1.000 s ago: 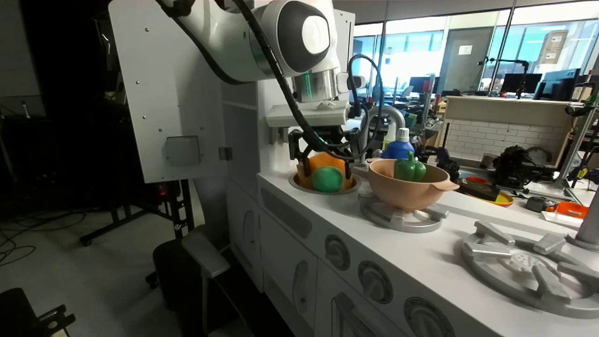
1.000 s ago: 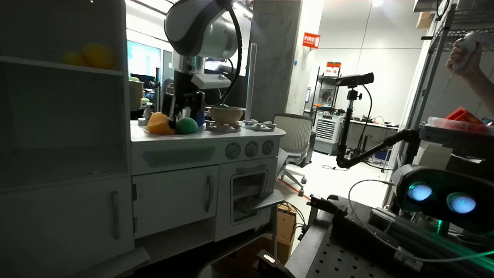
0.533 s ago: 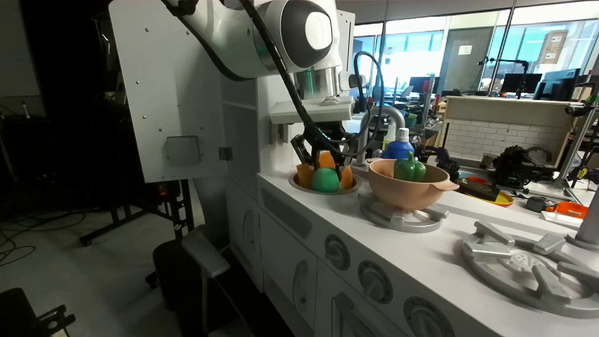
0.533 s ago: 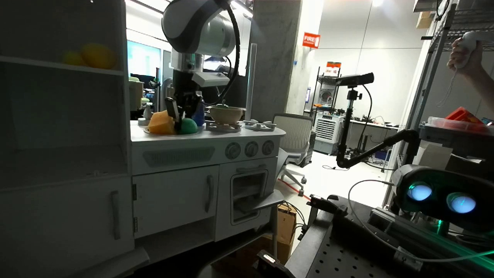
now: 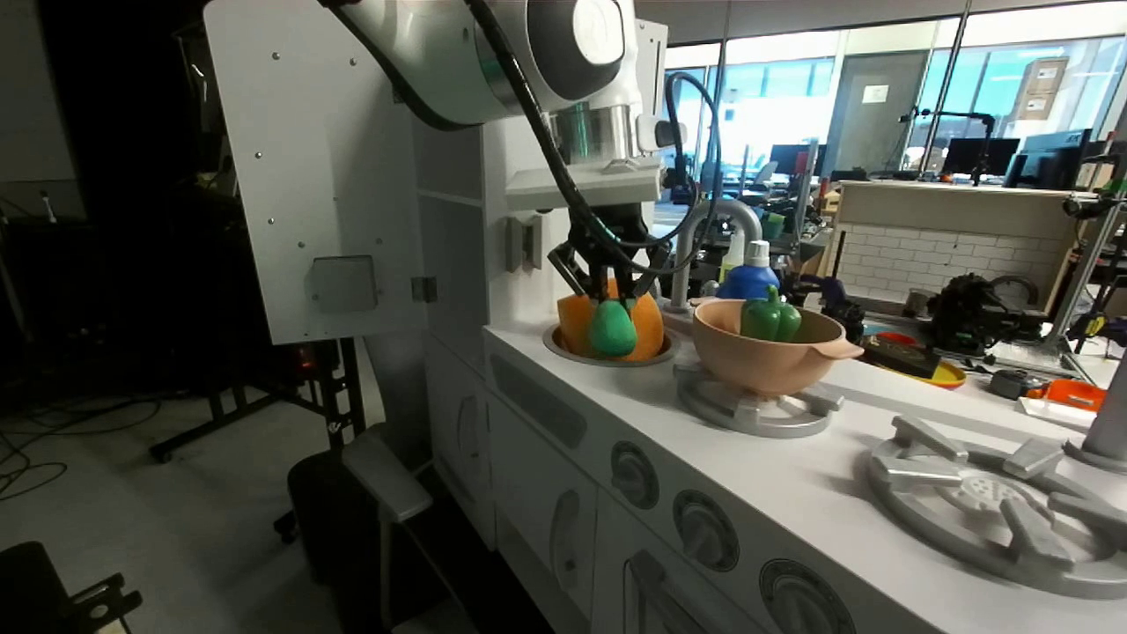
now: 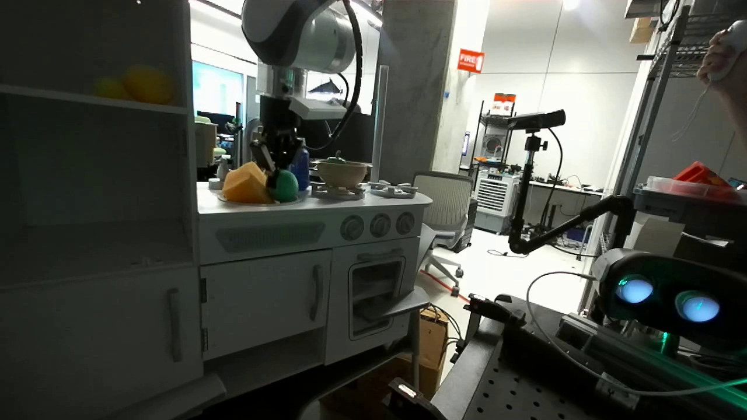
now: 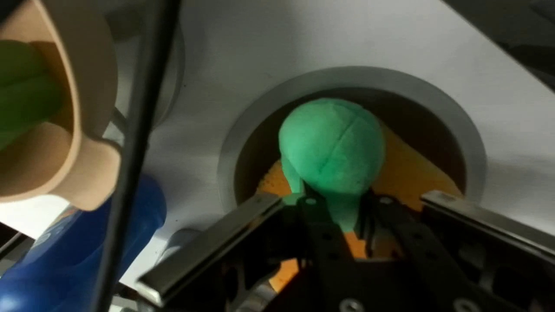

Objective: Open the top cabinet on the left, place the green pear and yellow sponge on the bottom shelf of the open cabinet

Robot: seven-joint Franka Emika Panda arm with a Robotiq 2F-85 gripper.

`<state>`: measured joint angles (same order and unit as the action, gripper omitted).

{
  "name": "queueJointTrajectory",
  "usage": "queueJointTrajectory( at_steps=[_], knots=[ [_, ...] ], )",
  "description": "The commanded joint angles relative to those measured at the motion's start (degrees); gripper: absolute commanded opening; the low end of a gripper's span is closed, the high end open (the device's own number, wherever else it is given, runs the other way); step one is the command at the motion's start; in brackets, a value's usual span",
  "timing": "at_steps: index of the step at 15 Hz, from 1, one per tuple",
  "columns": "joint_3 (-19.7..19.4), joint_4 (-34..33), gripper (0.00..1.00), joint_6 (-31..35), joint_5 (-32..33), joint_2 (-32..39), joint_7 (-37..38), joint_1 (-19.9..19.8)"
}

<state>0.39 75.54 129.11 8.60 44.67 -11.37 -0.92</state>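
The green pear (image 7: 331, 143) is pinched at its narrow end by my gripper (image 7: 342, 203), which is shut on it, its round end facing the wrist camera. It hangs over the round sink (image 7: 352, 77) in the counter. The yellow sponge (image 5: 650, 324), orange-looking here, rests in the sink beside and behind the pear, partly covered by the fingers in the wrist view. In an exterior view the top left cabinet's door (image 5: 343, 194) stands swung open. Its bottom shelf (image 6: 111, 239) holds nothing large that I can make out in the dim light.
Beside the sink, a peach bowl (image 5: 762, 357) with a green pepper (image 5: 772, 317) stands on a burner. A blue bottle (image 5: 748, 280) and the faucet (image 5: 726, 210) rise behind. Yellow fruits (image 6: 149, 84) lie on the cabinet's upper shelf. The cabinet's side wall (image 6: 191, 140) borders the counter.
The gripper has gone from open around the pear to shut on its narrow end. It has risen slightly, lifting and tilting the pear. The sponge has shifted a little in the sink.
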Motion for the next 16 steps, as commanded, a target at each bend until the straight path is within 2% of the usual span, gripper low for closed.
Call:
queueJointTrajectory(
  at_steps=[1,8,14,16],
  knots=[
    [-0.16,5.46,0.05,1.35,0.2,-5.92,0.58,0.69],
    [0.86,13.42,0.05,-0.48,0.22,-13.45,0.12,2.62],
    [5.0,32.29,0.05,1.77,-0.82,-25.25,-3.44,3.97],
    [5.96,38.1,0.05,3.98,-0.71,-29.55,-0.62,5.54]
  ],
)
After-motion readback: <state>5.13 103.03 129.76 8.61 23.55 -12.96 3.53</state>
